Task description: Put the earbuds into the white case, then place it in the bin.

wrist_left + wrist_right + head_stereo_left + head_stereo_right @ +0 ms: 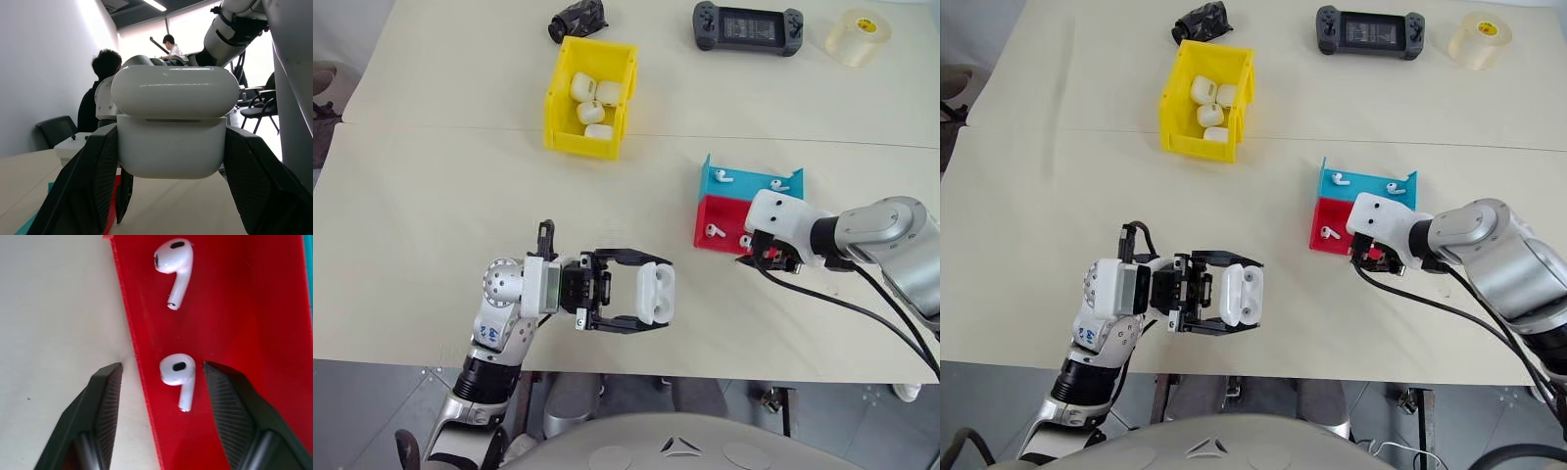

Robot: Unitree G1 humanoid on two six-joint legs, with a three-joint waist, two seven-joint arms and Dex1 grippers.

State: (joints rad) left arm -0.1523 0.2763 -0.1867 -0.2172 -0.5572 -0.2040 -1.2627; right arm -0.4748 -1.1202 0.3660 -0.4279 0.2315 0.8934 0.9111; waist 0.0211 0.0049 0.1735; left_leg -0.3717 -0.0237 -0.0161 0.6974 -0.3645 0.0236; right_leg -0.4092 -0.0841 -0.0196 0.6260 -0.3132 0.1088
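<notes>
Left eye view shows you one yellow bin (562, 110) with four white cases inside. Your left gripper (646, 296) pinches one more white case (656, 295) above the table (431, 196). You have two small trays, one blue tray (744, 179) and one red tray (717, 216). Your right gripper (161, 382) is spread around one earbud (179, 375) in the red tray, with a second earbud (174, 265) near it.
</notes>
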